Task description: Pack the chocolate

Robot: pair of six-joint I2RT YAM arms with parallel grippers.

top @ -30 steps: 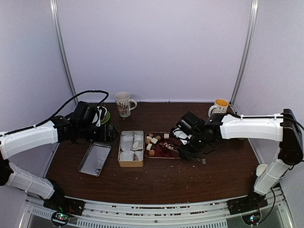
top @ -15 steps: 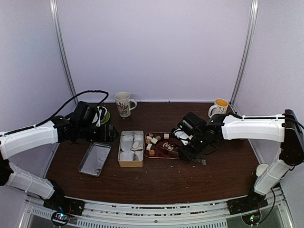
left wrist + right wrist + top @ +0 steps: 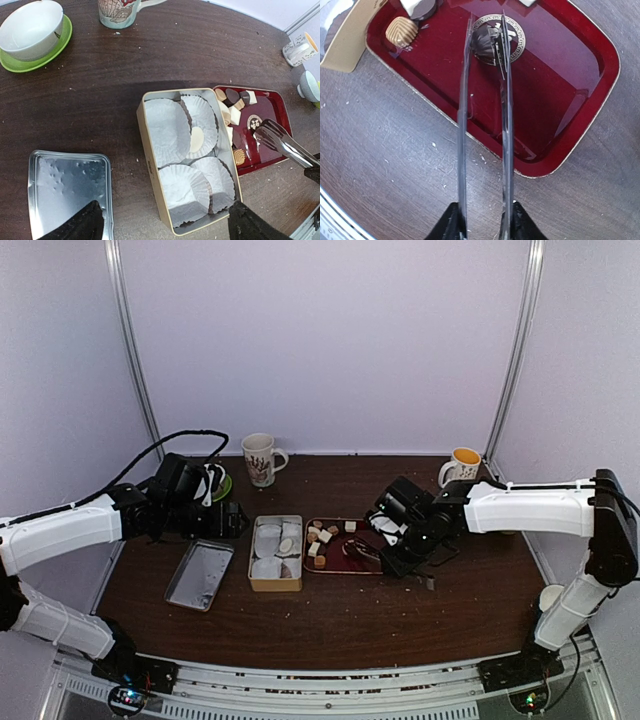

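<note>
Several chocolate pieces [image 3: 230, 112], white, tan and dark, lie at the left end of a red tray [image 3: 560, 100]. A round dark piece [image 3: 485, 42] sits on the tray's gold emblem. My right gripper [image 3: 482, 210] is shut on thin metal tongs [image 3: 506, 125], and their tips sit on either side of that dark piece, touching it. A tan ridged piece [image 3: 401, 31] lies near the tray's corner. My left gripper [image 3: 165, 222] hovers open beside a gold tin [image 3: 150, 165] lined with white paper cups [image 3: 167, 125]. One cup holds a white piece [image 3: 196, 140].
The tin's silver lid [image 3: 65, 185] lies flat to the left of the tin. A white bowl on a green saucer [image 3: 30, 27] and a patterned mug [image 3: 260, 458] stand at the back left. A yellow-filled mug [image 3: 463, 465] stands at the back right, and a small cup [image 3: 550, 595] sits by the right arm.
The tongs' arms have drawn closer together around the dark piece, after widening briefly. The right gripper shifted slightly over the tray. The left arm has not moved.
</note>
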